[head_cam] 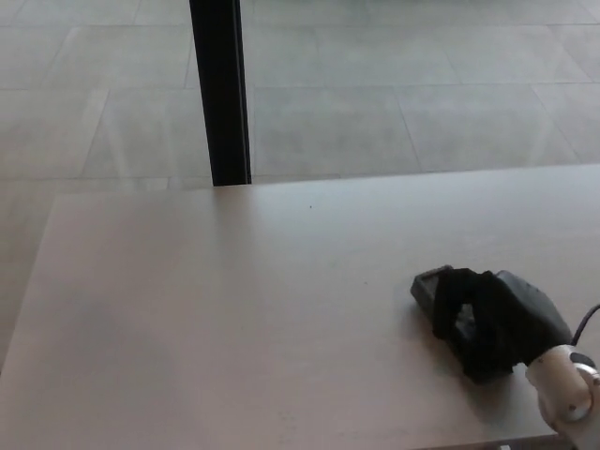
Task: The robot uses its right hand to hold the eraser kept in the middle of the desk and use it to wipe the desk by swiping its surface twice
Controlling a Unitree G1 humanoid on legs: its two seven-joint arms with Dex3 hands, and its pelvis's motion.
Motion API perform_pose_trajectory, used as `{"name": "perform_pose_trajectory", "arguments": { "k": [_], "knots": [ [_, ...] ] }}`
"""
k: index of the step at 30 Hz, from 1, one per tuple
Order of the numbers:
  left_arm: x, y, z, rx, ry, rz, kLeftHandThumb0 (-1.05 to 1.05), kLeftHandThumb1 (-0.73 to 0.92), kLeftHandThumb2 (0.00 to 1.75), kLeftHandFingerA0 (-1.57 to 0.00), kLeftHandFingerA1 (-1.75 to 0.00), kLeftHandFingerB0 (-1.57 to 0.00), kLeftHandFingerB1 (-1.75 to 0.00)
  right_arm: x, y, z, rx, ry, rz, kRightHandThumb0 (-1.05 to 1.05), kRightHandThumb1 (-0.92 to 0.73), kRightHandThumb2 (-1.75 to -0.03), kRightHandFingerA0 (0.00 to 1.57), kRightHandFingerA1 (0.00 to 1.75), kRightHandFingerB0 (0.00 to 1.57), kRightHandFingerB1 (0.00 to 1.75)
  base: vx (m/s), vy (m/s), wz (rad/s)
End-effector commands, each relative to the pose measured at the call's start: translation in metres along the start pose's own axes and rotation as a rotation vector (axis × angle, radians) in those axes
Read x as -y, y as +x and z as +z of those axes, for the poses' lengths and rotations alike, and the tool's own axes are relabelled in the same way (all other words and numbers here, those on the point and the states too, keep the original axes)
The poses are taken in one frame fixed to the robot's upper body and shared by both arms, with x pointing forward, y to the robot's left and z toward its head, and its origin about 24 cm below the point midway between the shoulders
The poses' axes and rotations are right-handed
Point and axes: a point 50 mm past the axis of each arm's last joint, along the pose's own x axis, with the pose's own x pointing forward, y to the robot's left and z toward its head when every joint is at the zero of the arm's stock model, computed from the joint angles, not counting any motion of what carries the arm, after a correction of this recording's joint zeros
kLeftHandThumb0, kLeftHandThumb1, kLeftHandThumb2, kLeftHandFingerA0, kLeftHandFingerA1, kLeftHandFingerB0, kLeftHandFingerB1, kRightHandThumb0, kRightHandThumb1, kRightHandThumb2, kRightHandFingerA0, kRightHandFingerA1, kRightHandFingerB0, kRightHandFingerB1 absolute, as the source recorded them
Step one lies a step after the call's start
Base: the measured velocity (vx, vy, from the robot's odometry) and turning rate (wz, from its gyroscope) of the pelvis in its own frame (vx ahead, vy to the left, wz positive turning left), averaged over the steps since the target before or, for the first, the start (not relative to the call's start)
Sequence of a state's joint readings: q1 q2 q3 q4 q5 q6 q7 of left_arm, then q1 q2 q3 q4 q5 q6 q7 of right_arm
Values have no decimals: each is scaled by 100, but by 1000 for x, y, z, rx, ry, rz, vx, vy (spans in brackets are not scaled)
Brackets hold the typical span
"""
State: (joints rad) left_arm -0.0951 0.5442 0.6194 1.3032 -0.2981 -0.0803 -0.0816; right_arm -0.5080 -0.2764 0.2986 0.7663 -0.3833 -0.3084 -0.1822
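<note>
The fingers (459,302) are wrapped over the eraser (433,287), clamping it flat against the desk (234,309). The right hand (492,319) covers most of the eraser; only its far end shows. The eraser lies toward the desk's right edge, nearer the near edge than the far one. To wipe well, hold the grip firm, press the eraser's face level on the surface, and drive each pass in a straight line without lifting. The left hand is out of view.
</note>
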Motion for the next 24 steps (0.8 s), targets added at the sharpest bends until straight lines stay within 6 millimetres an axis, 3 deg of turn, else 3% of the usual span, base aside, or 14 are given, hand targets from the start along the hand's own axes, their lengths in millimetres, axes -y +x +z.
{"name": "perform_pose_trajectory", "arguments": {
  "k": [1,4,7,8,10,13,14,15,18,24],
  "knots": [
    [-5,-1,3,32,-21,24,-58,74,62,-77,-68,-68,-58,15,-20,-44,-184,-24,-31,-31,-55,-116,93,175,74,165,0,0,0],
    [-10,-1,2,19,-28,42,-57,74,62,-77,-65,-68,-56,32,-26,-59,-248,-8,-82,-30,-58,-104,93,175,79,157,0,0,0],
    [-12,-2,1,16,-26,46,-55,76,62,-75,-62,-65,-55,48,-32,-71,-285,-10,-138,-29,-59,-102,94,175,82,157,0,0,0],
    [-13,-2,0,16,-25,48,-56,74,62,-76,-61,-67,-55,55,-36,-77,-305,-7,-161,-31,-60,-92,91,175,77,159,0,0,0],
    [-14,-2,-2,15,-20,53,-56,75,62,-75,-60,-63,-53,65,-43,-86,-335,-1,-198,-33,-57,-93,89,175,69,166,0,0,0],
    [-16,-3,-3,18,11,35,-56,77,63,-74,-60,-61,-52,77,-56,-100,-403,34,-285,-32,-58,-92,91,175,72,165,0,0,0],
    [-16,-3,-4,18,10,35,-56,77,63,-74,-60,-61,-52,78,-56,-100,-402,35,-285,-32,-58,-92,91,175,72,165,0,0,0],
    [-16,-3,-5,8,-6,46,-57,76,63,-75,-60,-61,-52,82,-62,-106,-433,49,-291,-30,-62,-90,91,175,78,154,0,0,0],
    [-16,-3,-5,3,-9,51,-57,76,62,-76,-62,-63,-52,84,-68,-112,-451,60,-295,-27,-64,-81,85,175,68,155,0,0,0],
    [-18,-3,-4,3,-7,56,-56,76,63,-75,-61,-64,-53,78,-74,-117,-482,64,-294,-25,-63,-82,79,175,68,151,0,0,0]
  ]
}}
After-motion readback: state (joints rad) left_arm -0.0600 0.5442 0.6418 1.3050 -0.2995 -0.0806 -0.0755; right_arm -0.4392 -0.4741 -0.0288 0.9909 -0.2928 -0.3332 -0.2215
